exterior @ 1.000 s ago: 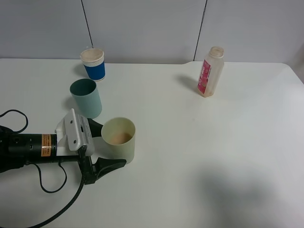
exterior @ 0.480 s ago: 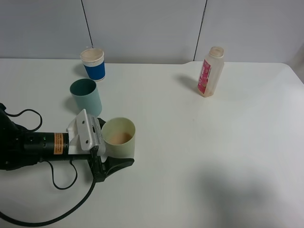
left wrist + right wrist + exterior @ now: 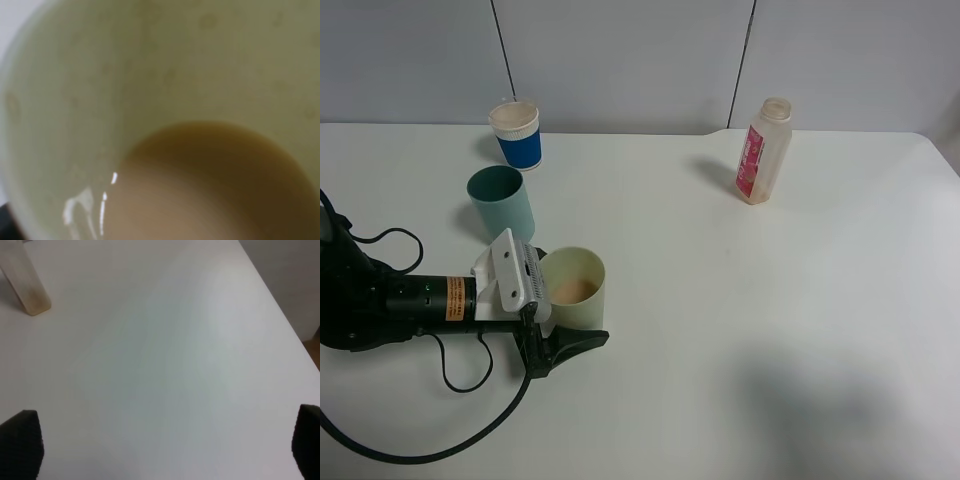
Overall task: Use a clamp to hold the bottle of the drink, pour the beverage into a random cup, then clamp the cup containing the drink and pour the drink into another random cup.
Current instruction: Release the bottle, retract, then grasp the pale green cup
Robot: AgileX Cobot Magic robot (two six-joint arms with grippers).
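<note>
On the white counter (image 3: 720,330), left of the middle, the left end effector (image 3: 565,300) straddles the pale yellow-green tumbler (image 3: 585,315). Its near jaw shows at the tumbler's foot and the far one is hidden behind the wall, so we cannot tell whether the jaws pinch the tumbler or stand just off it. From the left wrist we make out only a blurred tumbler interior and the peach-tan beverage (image 3: 200,190) pooled at the bottom.

The right end effector (image 3: 162,445) is outside the high view. Its wrist view shows two black fingertips (image 3: 20,442), spread wide over bare counter, and the lower part of the bottle (image 3: 25,287), the rest cut off.

The bottle stands far right with a pink-red label (image 3: 753,160) too small to read, as is the print on the wrist's orange band (image 3: 453,298). A teal tumbler (image 3: 502,203) stands just behind the end effector.
</note>
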